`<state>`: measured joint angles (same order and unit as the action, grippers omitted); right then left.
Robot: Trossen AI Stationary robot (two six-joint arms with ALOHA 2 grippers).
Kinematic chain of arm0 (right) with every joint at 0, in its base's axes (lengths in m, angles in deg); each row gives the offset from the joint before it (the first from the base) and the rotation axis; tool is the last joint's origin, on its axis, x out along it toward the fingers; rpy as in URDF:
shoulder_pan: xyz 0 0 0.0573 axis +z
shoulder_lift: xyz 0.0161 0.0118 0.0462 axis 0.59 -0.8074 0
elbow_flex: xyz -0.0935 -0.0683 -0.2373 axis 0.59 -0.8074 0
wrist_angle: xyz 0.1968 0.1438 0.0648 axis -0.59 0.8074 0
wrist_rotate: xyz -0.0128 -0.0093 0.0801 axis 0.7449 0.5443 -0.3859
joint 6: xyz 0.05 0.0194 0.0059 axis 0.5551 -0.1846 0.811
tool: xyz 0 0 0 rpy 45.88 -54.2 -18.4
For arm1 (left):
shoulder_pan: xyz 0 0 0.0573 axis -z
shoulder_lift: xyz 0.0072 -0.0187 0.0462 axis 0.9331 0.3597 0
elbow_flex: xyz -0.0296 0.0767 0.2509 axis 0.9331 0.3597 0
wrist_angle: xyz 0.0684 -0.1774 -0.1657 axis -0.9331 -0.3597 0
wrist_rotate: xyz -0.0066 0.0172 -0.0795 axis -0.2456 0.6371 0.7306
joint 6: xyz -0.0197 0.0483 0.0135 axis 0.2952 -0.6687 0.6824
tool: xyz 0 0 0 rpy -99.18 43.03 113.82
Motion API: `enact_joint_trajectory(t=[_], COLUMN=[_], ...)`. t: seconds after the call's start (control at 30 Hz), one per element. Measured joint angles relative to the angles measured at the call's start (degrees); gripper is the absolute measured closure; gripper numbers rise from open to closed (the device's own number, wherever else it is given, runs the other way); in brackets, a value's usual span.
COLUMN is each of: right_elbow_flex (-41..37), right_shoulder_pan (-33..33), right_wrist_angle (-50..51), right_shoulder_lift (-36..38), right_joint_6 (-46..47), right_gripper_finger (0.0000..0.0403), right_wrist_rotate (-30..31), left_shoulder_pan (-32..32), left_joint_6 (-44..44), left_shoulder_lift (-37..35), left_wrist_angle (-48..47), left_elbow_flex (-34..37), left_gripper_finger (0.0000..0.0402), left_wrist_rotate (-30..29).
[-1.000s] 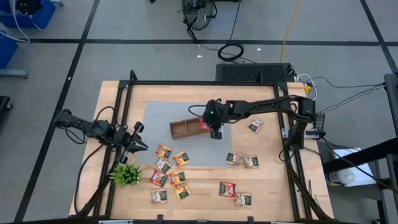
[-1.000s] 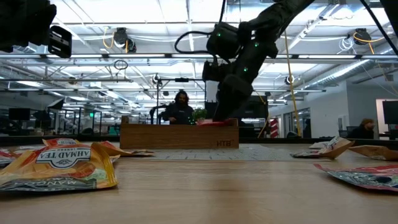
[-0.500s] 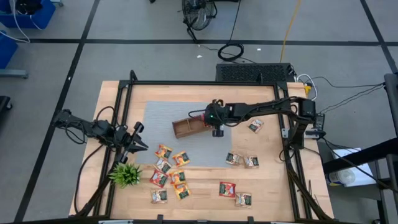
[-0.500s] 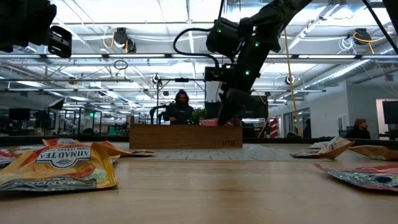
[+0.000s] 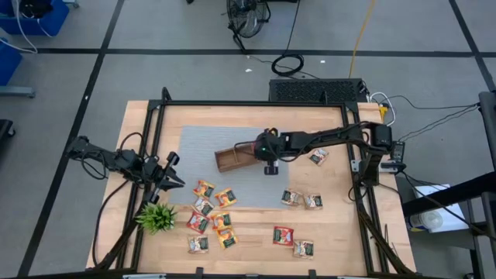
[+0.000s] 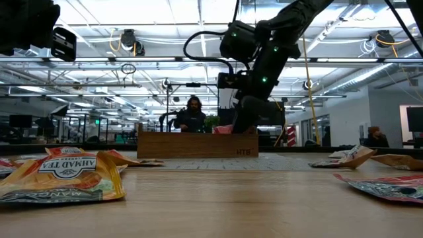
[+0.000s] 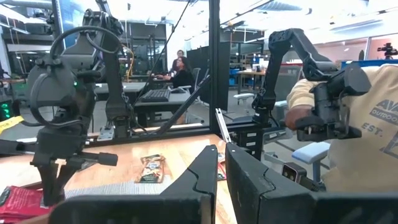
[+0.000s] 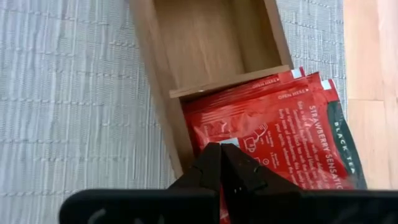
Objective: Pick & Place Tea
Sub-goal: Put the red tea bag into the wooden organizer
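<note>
From above, your right gripper [image 5: 270, 165] sits over the wooden tray [image 5: 230, 160]; the left gripper [image 5: 172, 180] waits, fingers together. The right wrist view shows closed fingers pressing red tea sachets [image 8: 273, 134] into the tray's end compartment. Next, probably release and lift.

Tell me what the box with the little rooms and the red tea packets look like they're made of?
The tray looks like brown wood with a smooth matte finish; faint grain lines show on its floor. The red tea sachets look like glossy printed foil or plastic film, judging by the shine and creases, though coated paper is possible.
</note>
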<state>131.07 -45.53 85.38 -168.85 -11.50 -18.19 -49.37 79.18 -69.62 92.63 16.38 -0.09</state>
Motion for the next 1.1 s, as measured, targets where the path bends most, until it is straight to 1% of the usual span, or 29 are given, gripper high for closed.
enact_joint_trajectory(t=[0.23,0.57,0.77,0.97,1.03,1.1], right_elbow_flex=[-3.59,-4.34,-4.53,-4.72,-4.72,-4.71], right_shoulder_pan=[-1.04,-1.07,0.43,0.58,0.66,0.85], right_wrist_angle=[-2.01,-0.31,-4.43,-5.34,-5.56,-5.96], right_shoulder_lift=[0.21,0.32,2.41,5.16,6.73,8.49], right_joint_6=[1.53,3.95,4.00,3.44,3.09,2.80], right_gripper_finger=[0.0403,0.0403,0.0403,0.0403,0.0399,0.0387], right_wrist_rotate=[-0.35,-8.68,-9.07,-9.47,-9.21,-9.12], left_shoulder_pan=[0.00,-0.01,-0.02,-0.02,0.00,0.00], left_joint_6=[0.00,0.00,0.00,0.00,0.00,0.00], left_shoulder_lift=[0.00,0.00,0.00,0.00,0.00,0.00], left_wrist_angle=[0.00,0.00,0.00,0.02,0.02,0.02], left_elbow_flex=[0.00,0.00,0.00,0.00,0.00,0.00], left_gripper_finger=[0.0366,0.0366,0.0366,0.0366,0.0366,0.0366], left_wrist_rotate=[0.00,0.00,0.00,0.00,0.00,0.00])
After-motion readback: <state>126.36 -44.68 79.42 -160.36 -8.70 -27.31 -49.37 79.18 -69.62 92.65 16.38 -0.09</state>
